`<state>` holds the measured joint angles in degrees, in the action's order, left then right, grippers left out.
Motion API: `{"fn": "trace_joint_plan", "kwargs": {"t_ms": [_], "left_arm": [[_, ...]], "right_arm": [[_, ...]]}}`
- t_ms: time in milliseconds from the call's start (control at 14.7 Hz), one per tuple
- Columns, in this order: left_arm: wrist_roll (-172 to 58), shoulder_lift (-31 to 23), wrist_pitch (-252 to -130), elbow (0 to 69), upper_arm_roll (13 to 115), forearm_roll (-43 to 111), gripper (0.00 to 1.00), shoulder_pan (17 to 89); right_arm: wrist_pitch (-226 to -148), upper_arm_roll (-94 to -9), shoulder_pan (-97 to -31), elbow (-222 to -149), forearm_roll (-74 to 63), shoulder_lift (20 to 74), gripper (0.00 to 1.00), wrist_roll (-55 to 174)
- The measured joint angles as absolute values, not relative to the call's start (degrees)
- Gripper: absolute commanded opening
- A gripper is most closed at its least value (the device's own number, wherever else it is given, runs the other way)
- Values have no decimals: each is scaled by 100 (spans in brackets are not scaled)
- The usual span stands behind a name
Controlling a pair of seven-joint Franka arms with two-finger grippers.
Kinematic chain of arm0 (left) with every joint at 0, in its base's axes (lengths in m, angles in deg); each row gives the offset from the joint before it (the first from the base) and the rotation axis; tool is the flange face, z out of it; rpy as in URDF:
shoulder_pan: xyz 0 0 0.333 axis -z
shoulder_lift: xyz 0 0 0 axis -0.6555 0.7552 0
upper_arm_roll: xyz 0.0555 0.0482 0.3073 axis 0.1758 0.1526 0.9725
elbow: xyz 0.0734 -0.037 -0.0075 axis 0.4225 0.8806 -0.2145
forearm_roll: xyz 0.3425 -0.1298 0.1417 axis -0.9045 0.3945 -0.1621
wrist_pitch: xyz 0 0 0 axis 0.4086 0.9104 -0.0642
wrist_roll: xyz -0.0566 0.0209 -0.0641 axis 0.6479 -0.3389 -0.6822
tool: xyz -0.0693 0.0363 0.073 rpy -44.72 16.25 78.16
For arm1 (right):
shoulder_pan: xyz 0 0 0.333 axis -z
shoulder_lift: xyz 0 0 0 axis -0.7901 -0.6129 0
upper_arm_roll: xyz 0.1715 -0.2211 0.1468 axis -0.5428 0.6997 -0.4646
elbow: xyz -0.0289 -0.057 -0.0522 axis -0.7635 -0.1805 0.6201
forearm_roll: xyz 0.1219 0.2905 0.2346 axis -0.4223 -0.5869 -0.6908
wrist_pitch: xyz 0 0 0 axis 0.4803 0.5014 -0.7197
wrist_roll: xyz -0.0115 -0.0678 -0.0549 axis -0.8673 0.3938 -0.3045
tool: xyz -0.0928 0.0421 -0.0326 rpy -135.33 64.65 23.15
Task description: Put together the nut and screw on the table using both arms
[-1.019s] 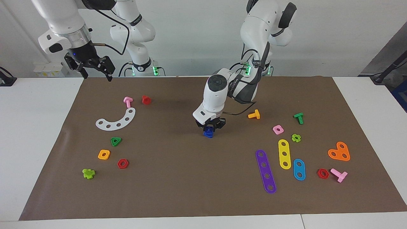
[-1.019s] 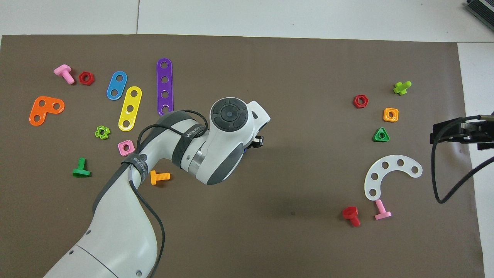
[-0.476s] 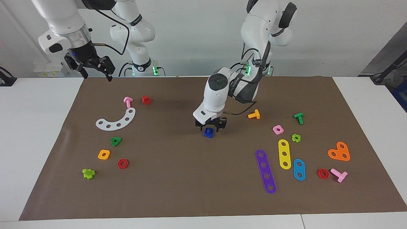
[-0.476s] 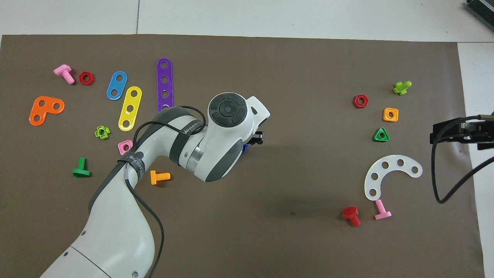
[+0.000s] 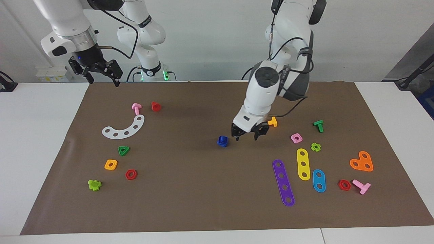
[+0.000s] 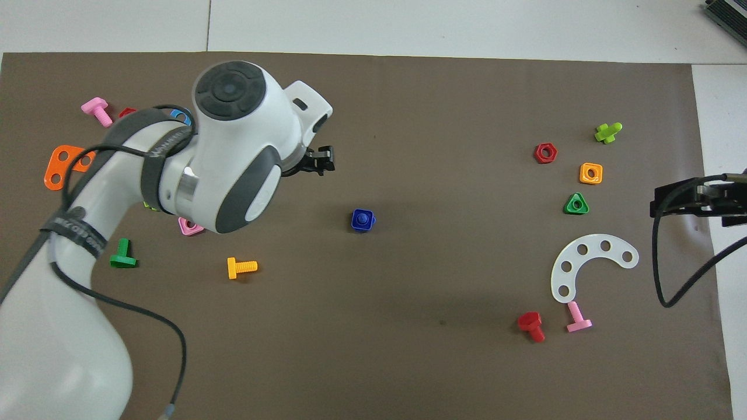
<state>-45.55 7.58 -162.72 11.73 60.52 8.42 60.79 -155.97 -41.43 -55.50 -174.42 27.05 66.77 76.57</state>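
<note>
The dark blue nut (image 5: 222, 143) sits on the dark blue screw (image 5: 222, 138) as one piece in the middle of the brown mat (image 5: 190, 189). The overhead view shows the nut (image 6: 356, 223) with the screw's shaft (image 6: 364, 219) in its centre hole. My left gripper (image 5: 247, 137) is open and empty, raised a little over the mat beside the blue piece, toward the left arm's end; it also shows in the overhead view (image 6: 320, 161). My right gripper (image 5: 100, 73) is open and empty and waits high over the middle of the mat's edge at the right arm's end.
An orange bolt (image 5: 271, 122), a pink nut (image 5: 296, 138), a green bolt (image 5: 318, 125) and coloured strips (image 5: 283, 182) lie toward the left arm's end. A white curved plate (image 5: 123, 128), a red bolt (image 5: 155, 106) and small nuts (image 5: 111, 164) lie toward the right arm's end.
My left gripper has let go of the blue piece, risen and moved away toward the left arm's end. The blue piece stays on the mat. The right arm has not moved.
</note>
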Motion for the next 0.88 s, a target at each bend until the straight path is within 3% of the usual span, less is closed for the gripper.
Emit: {"fn": "trace_joint_plan", "kwargs": {"t_ms": [408, 883], "left_arm": [[-5838, 49, -15353, 1180, 6063, 844, 91, 4614], [-6299, -696, -14679, 1184, 6047, 844, 99, 4266]], "right_arm": [[-15597, -4143, -5550, -17442, 2705, 6677, 100, 7657], [-15597, -4143, -5550, -17442, 2705, 6677, 100, 7657]]}}
